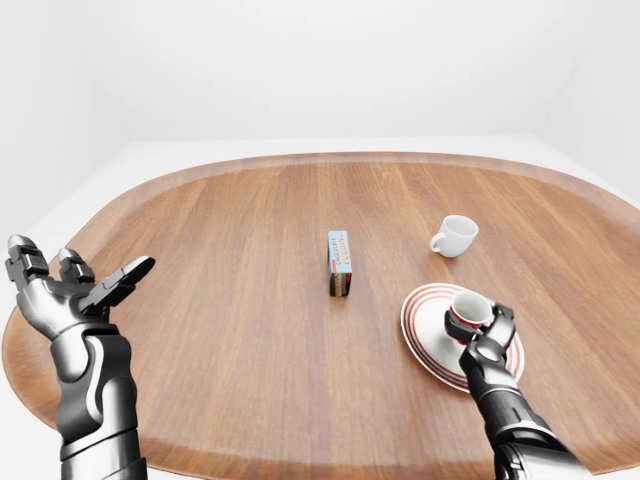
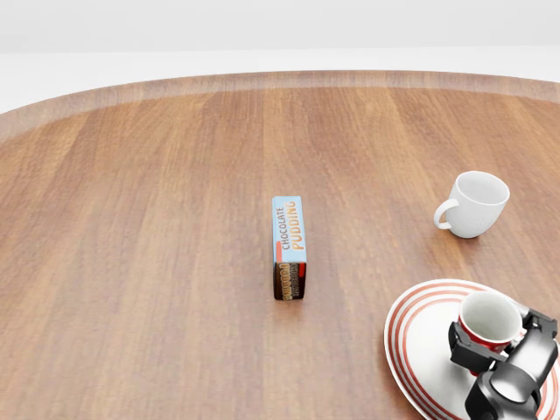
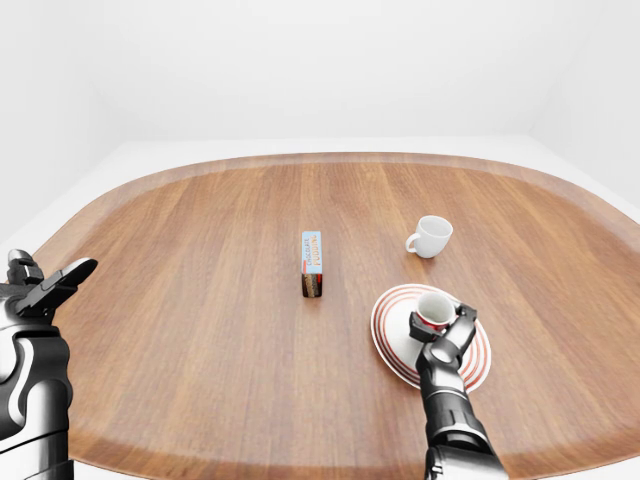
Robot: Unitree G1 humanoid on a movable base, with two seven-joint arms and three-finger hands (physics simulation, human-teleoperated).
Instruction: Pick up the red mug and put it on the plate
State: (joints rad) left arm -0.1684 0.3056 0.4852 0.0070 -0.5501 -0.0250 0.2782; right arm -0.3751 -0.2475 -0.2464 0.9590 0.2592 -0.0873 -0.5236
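Red mug (image 2: pixel 486 322) in the right hand (image 2: pixel 500 354), over the striped plate (image 2: pixel 426 350).
Its fingers wrap the mug upright; whether it touches the plate is unclear. The left hand (image 1: pixel 66 293), splayed and empty, hovers far left; white mug (image 2: pixel 473 203) above, pudding box (image 2: pixel 290 246) to the left.

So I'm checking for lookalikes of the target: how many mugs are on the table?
2. The red mug stands on the plate, in the right hand. The white mug sits on the table above the plate in the head view. None looks hidden.
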